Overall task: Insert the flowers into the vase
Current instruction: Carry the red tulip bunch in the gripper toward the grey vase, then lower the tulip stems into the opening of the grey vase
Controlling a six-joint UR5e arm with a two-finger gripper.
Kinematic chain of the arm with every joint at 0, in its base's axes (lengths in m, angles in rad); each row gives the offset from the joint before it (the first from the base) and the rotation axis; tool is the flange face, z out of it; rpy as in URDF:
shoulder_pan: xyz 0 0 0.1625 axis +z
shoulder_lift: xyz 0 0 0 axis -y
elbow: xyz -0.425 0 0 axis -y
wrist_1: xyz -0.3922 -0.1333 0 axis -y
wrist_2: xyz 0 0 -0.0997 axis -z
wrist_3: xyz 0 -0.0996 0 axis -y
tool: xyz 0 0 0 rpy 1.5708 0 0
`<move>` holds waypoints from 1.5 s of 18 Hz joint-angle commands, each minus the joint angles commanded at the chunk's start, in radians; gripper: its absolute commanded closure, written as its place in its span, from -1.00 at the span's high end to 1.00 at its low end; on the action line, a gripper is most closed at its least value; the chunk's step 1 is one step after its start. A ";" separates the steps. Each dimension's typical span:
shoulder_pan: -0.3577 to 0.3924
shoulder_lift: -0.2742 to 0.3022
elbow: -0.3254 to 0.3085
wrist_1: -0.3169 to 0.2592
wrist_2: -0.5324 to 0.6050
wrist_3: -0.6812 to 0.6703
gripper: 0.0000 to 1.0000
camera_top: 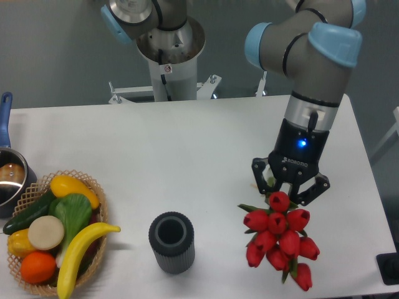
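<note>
The flowers (280, 240), a bunch of red tulips with green leaves, are held well above the white table (187, 149) at the front right, heads toward the camera. My gripper (288, 190) slants down and holds the bunch by its stems. Its fingers (260, 180) are closed on the stems. The stems are mostly hidden beneath it. The vase (171, 242), a short dark grey ribbed cylinder with a round hollow opening, stands upright and empty at the front centre, well to the left of the flowers.
A wicker basket (93, 187) of toy fruit and vegetables, with a banana (78, 252) sticking out, sits at the front left. A blue-handled pot (9, 171) is at the left edge. The arm's base (169, 56) stands behind the table.
</note>
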 joint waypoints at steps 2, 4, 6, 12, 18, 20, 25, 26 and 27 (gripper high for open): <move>0.003 -0.002 0.011 0.017 -0.130 -0.009 -1.00; 0.006 -0.008 0.017 0.016 -0.233 -0.019 -1.00; 0.005 -0.020 0.015 0.016 -0.311 -0.019 -1.00; 0.000 -0.054 0.022 0.040 -0.471 0.009 -1.00; -0.021 -0.113 0.025 0.040 -0.606 0.116 -1.00; -0.028 -0.133 0.031 0.040 -0.631 0.126 -1.00; -0.041 -0.150 0.038 0.040 -0.642 0.132 -1.00; -0.043 -0.156 0.038 0.040 -0.648 0.133 -1.00; -0.044 -0.163 0.038 0.040 -0.649 0.139 -1.00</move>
